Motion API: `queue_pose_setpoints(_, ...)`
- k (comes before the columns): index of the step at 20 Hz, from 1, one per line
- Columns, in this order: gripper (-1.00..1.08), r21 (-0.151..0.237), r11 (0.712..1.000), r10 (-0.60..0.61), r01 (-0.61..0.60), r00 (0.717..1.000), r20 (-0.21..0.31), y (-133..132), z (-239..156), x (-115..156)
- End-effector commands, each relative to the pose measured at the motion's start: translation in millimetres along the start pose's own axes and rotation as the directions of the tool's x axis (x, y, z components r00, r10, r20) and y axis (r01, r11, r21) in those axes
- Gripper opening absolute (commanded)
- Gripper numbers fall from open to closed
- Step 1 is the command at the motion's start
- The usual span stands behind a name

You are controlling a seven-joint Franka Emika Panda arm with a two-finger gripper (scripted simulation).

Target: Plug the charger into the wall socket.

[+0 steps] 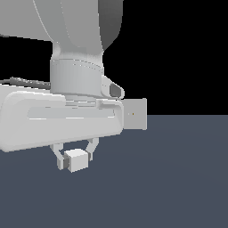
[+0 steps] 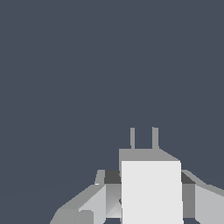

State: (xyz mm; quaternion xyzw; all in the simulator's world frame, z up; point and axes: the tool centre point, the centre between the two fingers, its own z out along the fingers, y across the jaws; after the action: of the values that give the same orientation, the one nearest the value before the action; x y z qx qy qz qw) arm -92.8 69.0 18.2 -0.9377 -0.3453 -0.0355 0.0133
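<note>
Small white-grey cube charger (image 1: 76,160) sits between the two fingers of the tool (image 1: 75,156), under the arm's hand, raised off the dark flat surface (image 1: 169,178). Flat upright light-grey square wall socket plate (image 1: 135,114) stands farther back, toward the exterior view's right of the charger, apart from it, partly hidden behind the hand; charger's two prongs (image 2: 143,138) stick out away from the wrist

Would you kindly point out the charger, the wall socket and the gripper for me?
charger (image 1: 76,160): exterior view, on its front face.
wall socket (image 1: 135,114): exterior view, on the plate's face.
gripper (image 1: 75,156): exterior view, midway between the fingertips.
</note>
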Motion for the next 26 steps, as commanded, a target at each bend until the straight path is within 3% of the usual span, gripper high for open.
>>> queue_pose_setpoints(1,-1.0,-0.003,0.999,0.045,-0.045,0.999,-0.001,4.9,-3.5,4.6)
queue_pose_setpoints(7,-1.0,-0.014,0.98,0.2,-0.2,0.98,-0.004,23.1,-14.8,17.7)
queue_pose_setpoints(13,-1.0,-0.028,0.92,0.391,-0.391,0.92,-0.009,49.2,-29.4,29.8)
queue_pose_setpoints(19,-1.0,-0.041,0.822,0.567,-0.568,0.823,-0.016,77.7,-44.5,36.0)
queue_pose_setpoints(26,-1.0,-0.055,0.669,0.741,-0.741,0.671,-0.027,111.0,-61.9,35.1)
